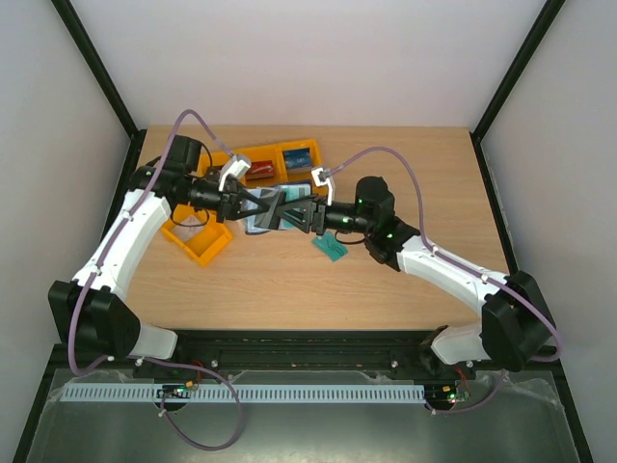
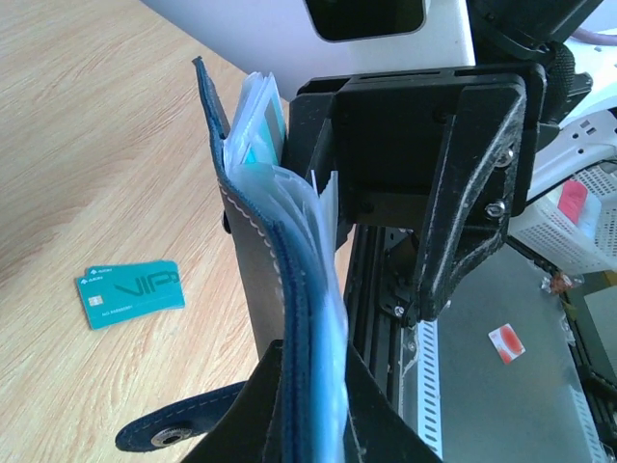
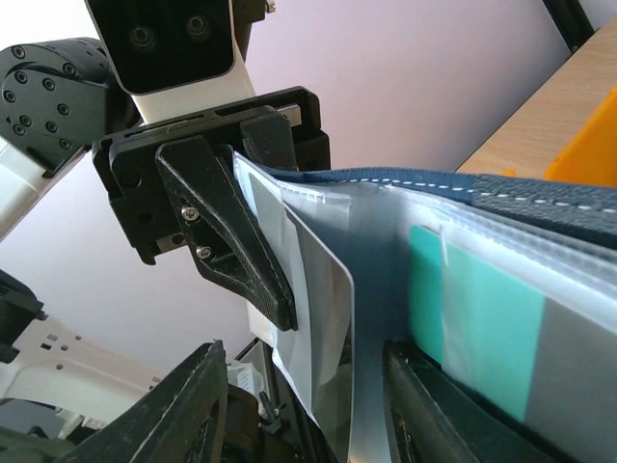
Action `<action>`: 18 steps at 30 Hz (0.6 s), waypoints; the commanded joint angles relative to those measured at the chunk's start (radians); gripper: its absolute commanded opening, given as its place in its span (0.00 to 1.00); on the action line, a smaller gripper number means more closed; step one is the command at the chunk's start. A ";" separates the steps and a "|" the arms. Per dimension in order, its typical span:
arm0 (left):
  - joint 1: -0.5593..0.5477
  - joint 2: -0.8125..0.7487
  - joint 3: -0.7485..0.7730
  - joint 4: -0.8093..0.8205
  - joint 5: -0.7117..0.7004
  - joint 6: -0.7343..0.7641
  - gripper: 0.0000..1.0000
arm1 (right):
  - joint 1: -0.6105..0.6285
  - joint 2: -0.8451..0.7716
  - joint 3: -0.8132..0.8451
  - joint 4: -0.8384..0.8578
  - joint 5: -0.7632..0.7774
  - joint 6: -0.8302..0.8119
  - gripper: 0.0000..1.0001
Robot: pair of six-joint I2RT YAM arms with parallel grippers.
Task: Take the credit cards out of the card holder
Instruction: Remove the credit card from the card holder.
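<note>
Dark navy wallet-like card holder [image 2: 253, 289], with pale lining and clear plastic sleeves, is held clear of the wooden bench [image 1: 289, 289], above its centre. It stands on edge so the sleeves fan toward the right arm. Left fingers [image 2: 236, 429] are clenched on its cover at the 9 o'clock end, which I judge to be the anchor. Right fingers [image 3: 202, 405] are released, straddling one loose clear sleeve without pinching it. A thin teal-green plastic card [image 3: 472, 328] sits in the next sleeve, at 3 o'clock of them, and is likely the next pull. A flat teal VIP card [image 1: 333, 248] lies on the bench at 5 o'clock of the holder.
</note>
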 commanded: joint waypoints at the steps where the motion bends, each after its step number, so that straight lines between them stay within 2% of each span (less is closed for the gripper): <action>1: 0.002 -0.032 0.048 -0.028 0.129 0.044 0.02 | -0.004 0.019 -0.014 0.051 -0.018 0.015 0.43; 4: 0.003 -0.031 0.038 -0.003 0.134 0.009 0.02 | -0.003 0.025 -0.013 0.111 -0.044 0.038 0.33; 8: 0.003 -0.024 0.031 0.015 0.141 -0.009 0.02 | -0.002 0.059 -0.008 0.230 -0.122 0.113 0.32; 9: 0.003 -0.025 0.030 0.014 0.140 -0.008 0.02 | -0.002 0.070 -0.003 0.251 -0.133 0.128 0.28; 12: 0.006 -0.028 0.027 0.014 0.133 -0.009 0.02 | -0.002 0.081 0.010 0.267 -0.138 0.138 0.06; 13: 0.010 -0.028 0.025 0.016 0.133 -0.012 0.02 | -0.002 0.077 0.012 0.268 -0.136 0.136 0.02; 17: 0.032 -0.043 0.008 0.049 0.130 -0.050 0.04 | -0.003 0.055 0.018 0.212 -0.115 0.096 0.02; 18: 0.040 -0.045 0.002 0.053 0.133 -0.053 0.09 | -0.004 0.046 0.023 0.162 -0.104 0.066 0.02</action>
